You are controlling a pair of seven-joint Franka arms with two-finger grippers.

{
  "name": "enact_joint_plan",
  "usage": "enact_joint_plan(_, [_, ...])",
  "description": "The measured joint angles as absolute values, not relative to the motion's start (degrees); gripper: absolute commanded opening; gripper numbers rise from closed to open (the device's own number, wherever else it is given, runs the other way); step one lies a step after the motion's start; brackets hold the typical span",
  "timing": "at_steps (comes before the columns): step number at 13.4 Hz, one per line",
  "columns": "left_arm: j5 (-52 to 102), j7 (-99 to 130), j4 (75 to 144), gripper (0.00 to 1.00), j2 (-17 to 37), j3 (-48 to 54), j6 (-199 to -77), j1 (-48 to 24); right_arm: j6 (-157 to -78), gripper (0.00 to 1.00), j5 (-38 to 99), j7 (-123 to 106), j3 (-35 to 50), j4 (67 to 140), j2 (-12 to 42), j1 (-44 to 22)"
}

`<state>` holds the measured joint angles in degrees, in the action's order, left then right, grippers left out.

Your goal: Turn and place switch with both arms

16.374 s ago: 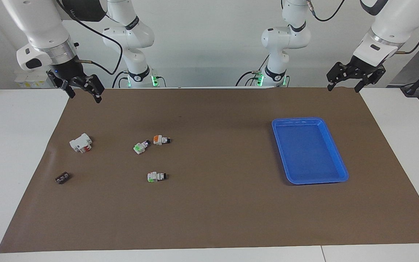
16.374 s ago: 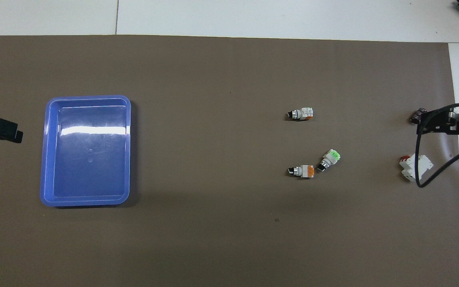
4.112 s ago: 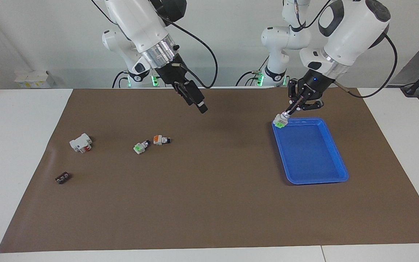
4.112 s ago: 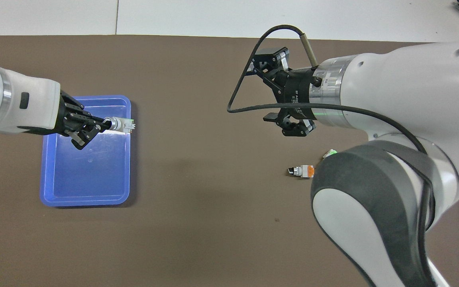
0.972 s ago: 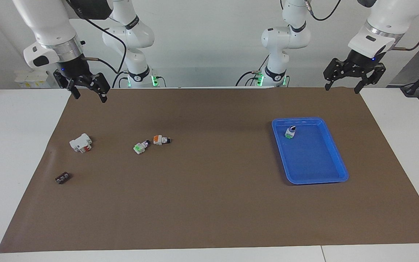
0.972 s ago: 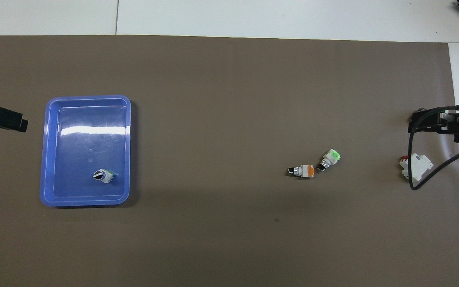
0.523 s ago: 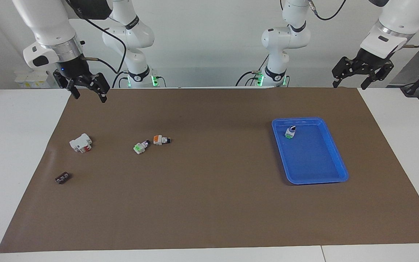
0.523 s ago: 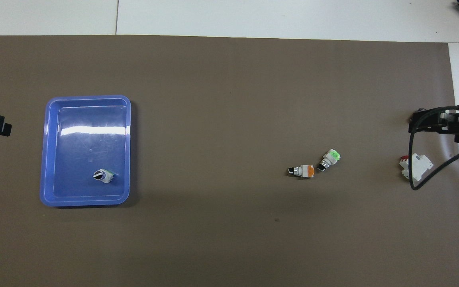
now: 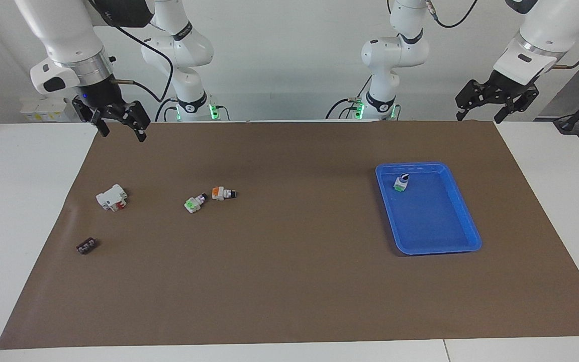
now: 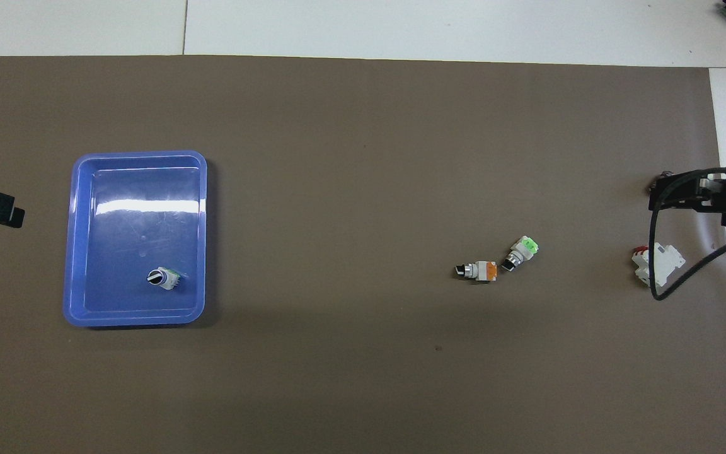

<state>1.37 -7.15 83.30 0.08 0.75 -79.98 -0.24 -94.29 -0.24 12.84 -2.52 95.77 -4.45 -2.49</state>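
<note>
switch (image 9: 400, 182): stands in blue tray (image 9: 465, 221), knob up, at the tray end nearer the robots
handling: likely light, rigid, smooth plastic; grip the white body's flat sides, not the knob
left tool (image 9: 494, 100): raised over the surface's left-arm corner, fingers spread, empty
right tool (image 9: 117, 118): raised over the right-arm corner, fingers spread, empty
status: placement looks done

My arms are glossy white shells with dark joint bands. A ribbed silver collar sits above each black, skeletal two-finger gripper: my right gripper (image 9: 117, 122), my left gripper (image 9: 493, 104). Black cables loop along my wrists. Green lights glow at both bases.
</note>
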Motion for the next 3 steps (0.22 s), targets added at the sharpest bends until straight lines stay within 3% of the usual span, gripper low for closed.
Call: enact_joint_plan(3, [1.37,-7.15,83.67,1.0,-0.28,0.75,-79.98,-0.23,-94.29,1.0,-0.24,12.84,-2.55,95.82,-4.46,-2.48])
